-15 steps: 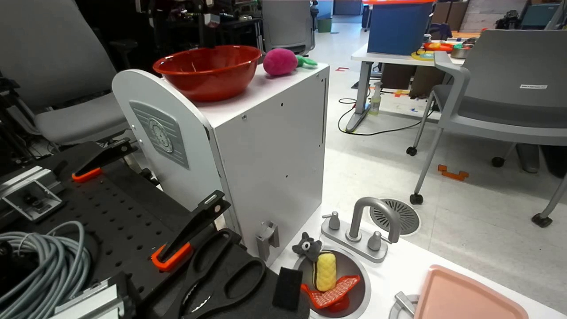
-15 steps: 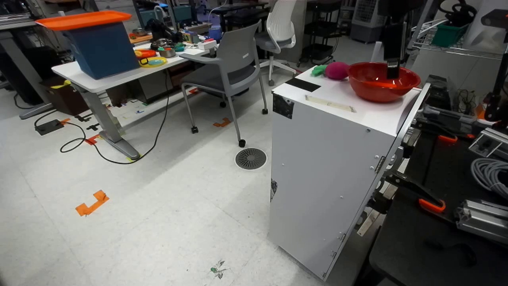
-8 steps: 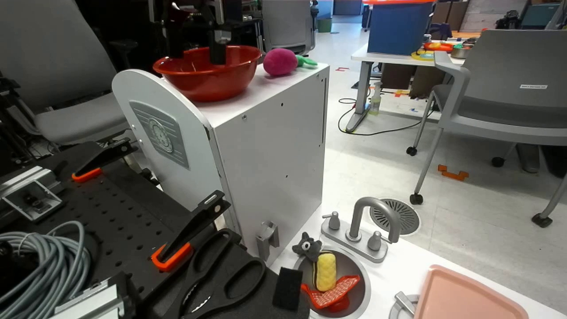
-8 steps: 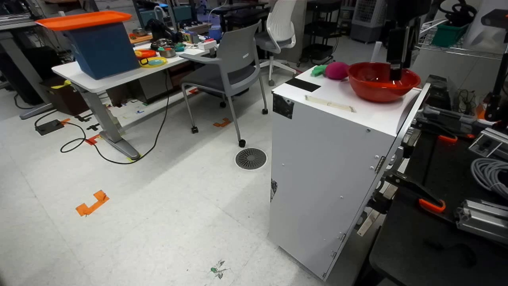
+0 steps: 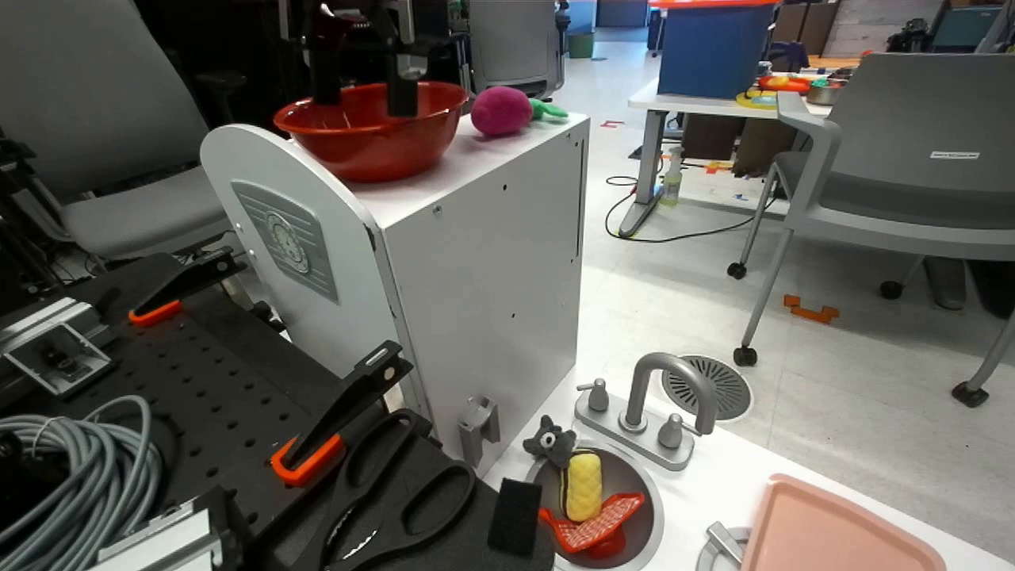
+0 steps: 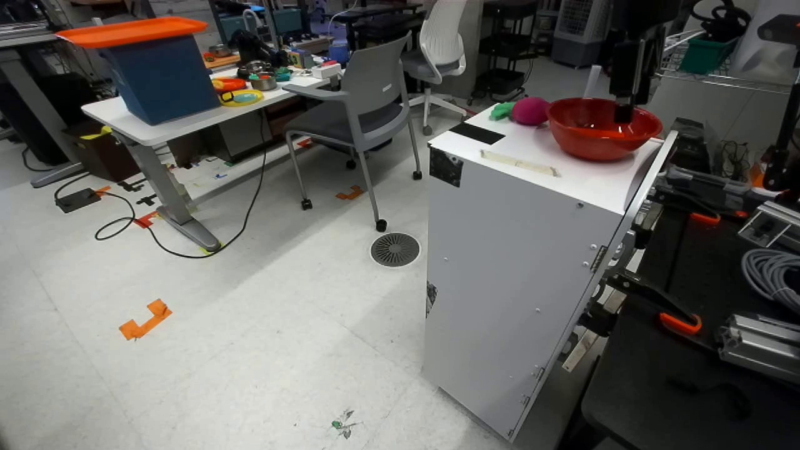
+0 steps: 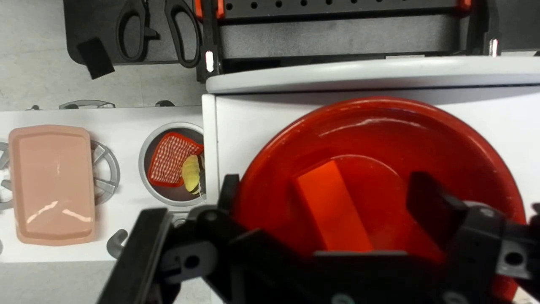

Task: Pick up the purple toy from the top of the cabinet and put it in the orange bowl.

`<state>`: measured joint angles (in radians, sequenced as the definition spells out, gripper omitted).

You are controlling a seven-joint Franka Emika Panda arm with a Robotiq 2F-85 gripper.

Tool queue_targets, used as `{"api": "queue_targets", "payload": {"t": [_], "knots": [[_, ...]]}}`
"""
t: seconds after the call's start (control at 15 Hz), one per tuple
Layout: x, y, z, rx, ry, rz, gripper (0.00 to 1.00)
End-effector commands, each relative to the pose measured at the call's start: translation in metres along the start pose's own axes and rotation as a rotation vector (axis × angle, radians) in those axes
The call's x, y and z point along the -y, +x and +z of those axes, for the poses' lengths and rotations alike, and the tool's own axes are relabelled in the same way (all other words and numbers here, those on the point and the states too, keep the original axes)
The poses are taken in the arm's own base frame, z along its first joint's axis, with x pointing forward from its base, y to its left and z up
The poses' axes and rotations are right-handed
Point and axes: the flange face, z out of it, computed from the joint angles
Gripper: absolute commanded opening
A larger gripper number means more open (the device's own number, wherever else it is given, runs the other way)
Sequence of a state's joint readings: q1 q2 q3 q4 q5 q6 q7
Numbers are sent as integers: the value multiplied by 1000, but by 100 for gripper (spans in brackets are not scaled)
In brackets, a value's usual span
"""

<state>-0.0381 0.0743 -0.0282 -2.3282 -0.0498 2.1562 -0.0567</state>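
Note:
The purple toy (image 5: 502,111), a round magenta plush with a green top, lies on top of the white cabinet (image 5: 492,262) beside the bowl. It also shows in an exterior view (image 6: 530,111) and is out of the wrist view. The bowl (image 5: 381,151) is glossy red-orange and stands on the cabinet top, also in the wrist view (image 7: 388,110). An orange block (image 7: 333,207) lies in it. My gripper (image 5: 365,99) is open, with its fingertips at the bowl, apart from the toy. In the wrist view the open fingers (image 7: 329,198) frame the block without touching it visibly.
A curved panel (image 5: 277,214) rises at one cabinet edge. A black table (image 5: 214,373) with clamps and scissors adjoins it. A toy sink (image 5: 646,515) with faucet (image 5: 674,381) and a pink tray (image 5: 833,531) stand lower down.
My gripper has come down toward the bowl and then shifted slightly toward the toy in an exterior view. The toy, bowl and cabinet have not moved.

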Motion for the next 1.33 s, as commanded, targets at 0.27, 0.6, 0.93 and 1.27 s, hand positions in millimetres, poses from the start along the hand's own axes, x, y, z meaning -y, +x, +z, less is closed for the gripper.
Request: {"api": "queue_targets", "payload": {"t": [0.27,0.6,0.93,1.27], "knots": [[-2,4,-6,-26,15,-12,100],[8,10,-14,-54,-2,-68,100],[30,17,-25,-71,-23,-146,100],[47,17,-23,-70,-14,-200,100]]}}
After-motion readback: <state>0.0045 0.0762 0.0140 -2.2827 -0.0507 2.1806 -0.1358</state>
